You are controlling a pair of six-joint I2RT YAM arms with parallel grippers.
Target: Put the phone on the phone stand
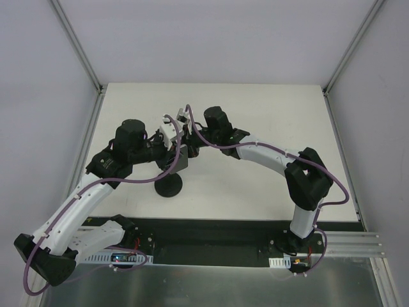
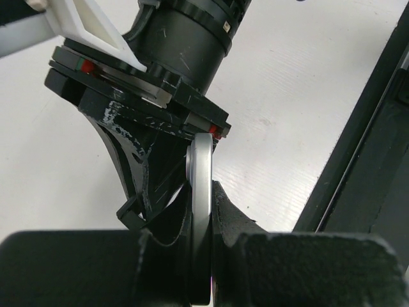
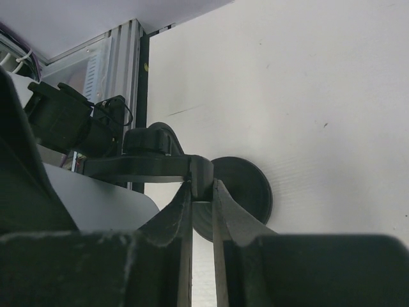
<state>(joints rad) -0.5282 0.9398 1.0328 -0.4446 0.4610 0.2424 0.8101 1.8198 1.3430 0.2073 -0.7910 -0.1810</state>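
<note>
Mid-bench [image 1: 268, 121], left claw [image 2: 199, 201] pinches the flat silver-edged black phone [image 2: 199, 160]; right claw [image 3: 202, 185] clamps the black disc-based phone stand [image 3: 248, 185].

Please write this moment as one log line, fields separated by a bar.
left gripper: shut on the phone edges | right gripper: shut on the phone stand top | phone seated: cannot tell

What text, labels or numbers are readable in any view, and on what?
No legible text in any view.
Small white mark on the black motor housing, left wrist view: too small to read.
Print on the circuit board at the left arm's base: too small to read.
The phone and the phone stand: no markings visible.
</note>
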